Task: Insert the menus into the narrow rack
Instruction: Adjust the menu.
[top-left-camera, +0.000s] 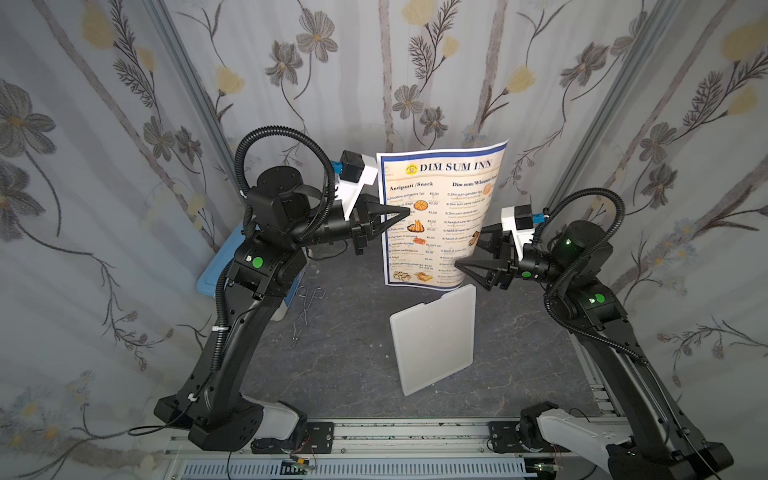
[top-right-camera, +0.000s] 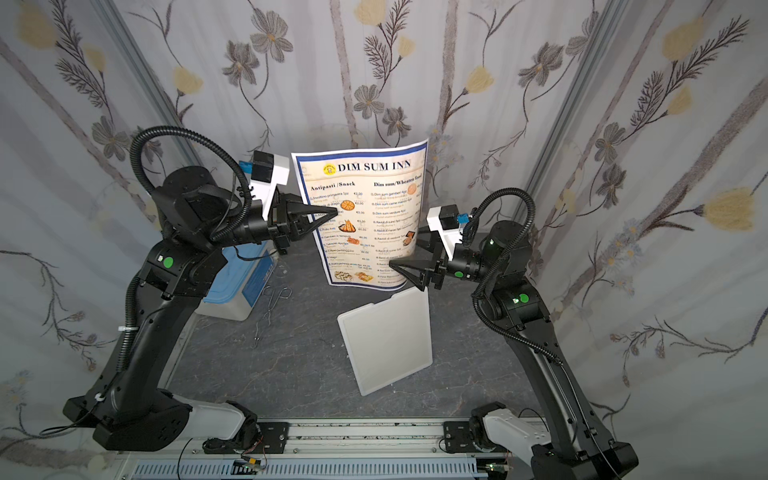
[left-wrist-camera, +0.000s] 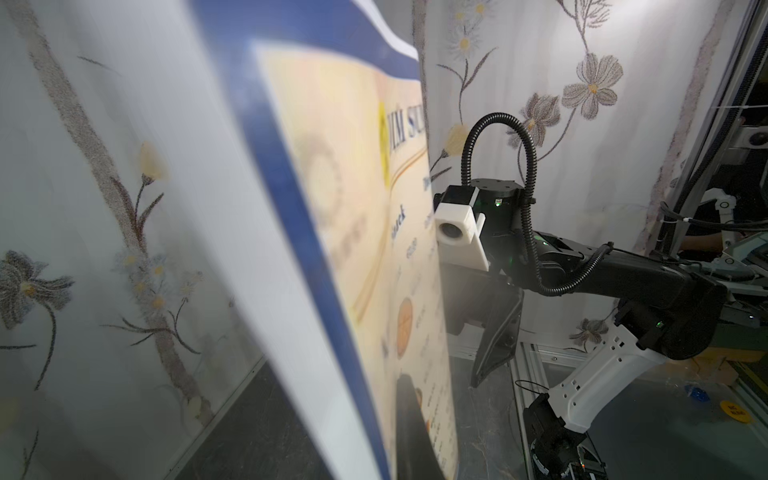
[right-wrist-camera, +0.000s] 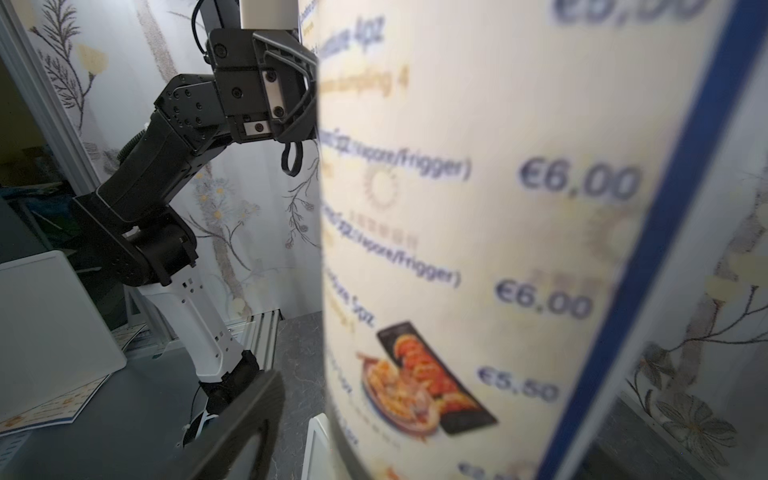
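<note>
The menu (top-left-camera: 444, 216) (top-right-camera: 365, 216), a cream "DIM SUM INN" sheet with a blue border, hangs upright above the table and bows slightly. My left gripper (top-left-camera: 405, 212) (top-right-camera: 332, 212) is shut on its left edge at mid-height. One dark finger (left-wrist-camera: 409, 428) lies flat on the printed face (left-wrist-camera: 353, 208). My right gripper (top-left-camera: 469, 249) (top-right-camera: 405, 251) stands open at the sheet's lower right edge. One finger (right-wrist-camera: 245, 415) is in front of the sheet (right-wrist-camera: 498, 208); the other is hidden behind it. The narrow rack (top-left-camera: 434, 340) (top-right-camera: 388, 340), a thin white panel, stands just below and in front of the menu.
A white storage box with a blue lid (top-left-camera: 220, 266) (top-right-camera: 237, 286) sits behind my left arm. Wire tongs (top-left-camera: 305, 307) (top-right-camera: 270, 307) lie on the dark table left of the rack. Flowered curtains close in three sides. An aluminium rail (top-left-camera: 395, 436) runs along the front.
</note>
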